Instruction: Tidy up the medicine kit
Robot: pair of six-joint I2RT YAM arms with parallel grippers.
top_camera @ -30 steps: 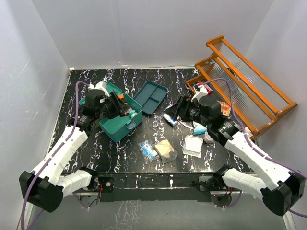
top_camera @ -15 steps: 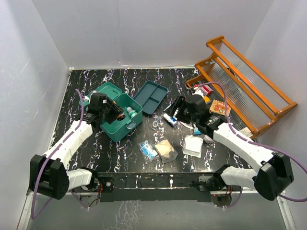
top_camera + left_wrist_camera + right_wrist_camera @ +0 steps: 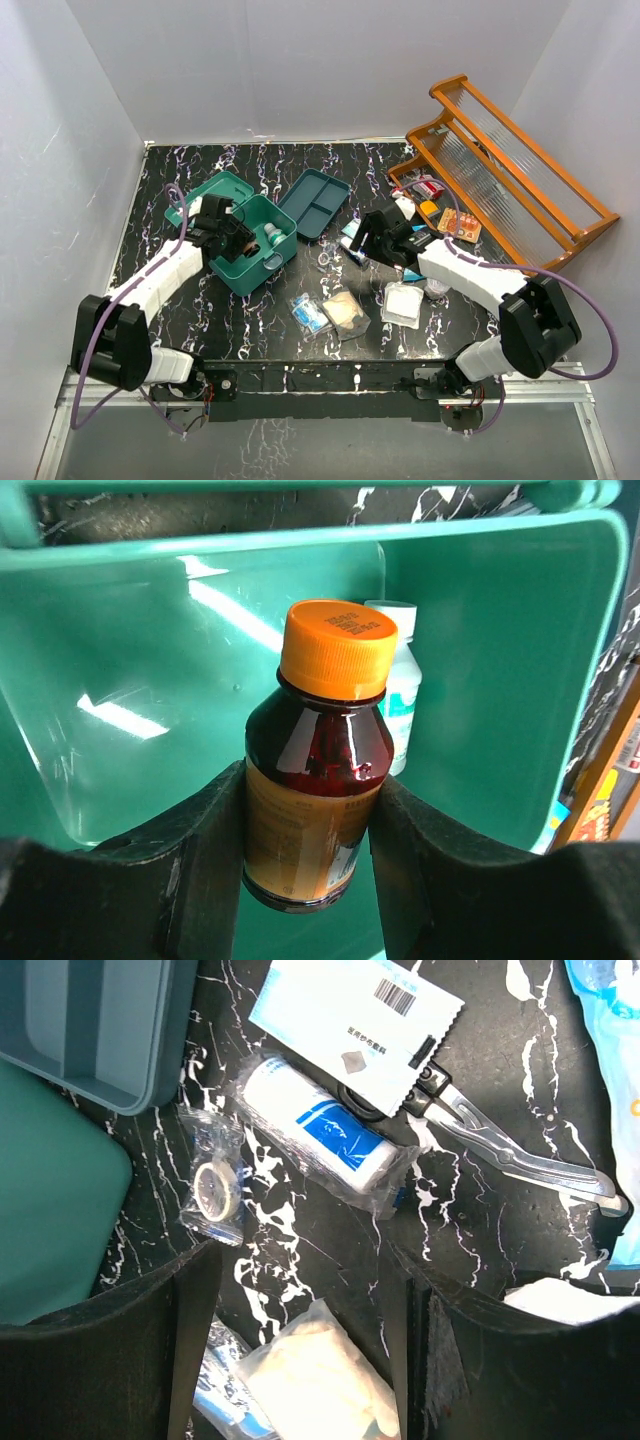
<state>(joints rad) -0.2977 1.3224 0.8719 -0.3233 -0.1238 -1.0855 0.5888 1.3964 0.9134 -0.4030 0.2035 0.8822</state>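
The left arm and right arm are wearing smooth white shells between chunky black joint housings. A purple cable is trailing along each arm. The fingers of the left gripper and right gripper are showing matte black, curved faces.

Left pincer gripping, right pincer partly open

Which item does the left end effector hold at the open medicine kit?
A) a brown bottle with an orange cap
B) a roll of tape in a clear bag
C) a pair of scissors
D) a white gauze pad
A: the left wrist view shows the left end effector gripping a brown bottle with an orange cap. The teal interior of the medicine kit and a small white bottle are behind it.
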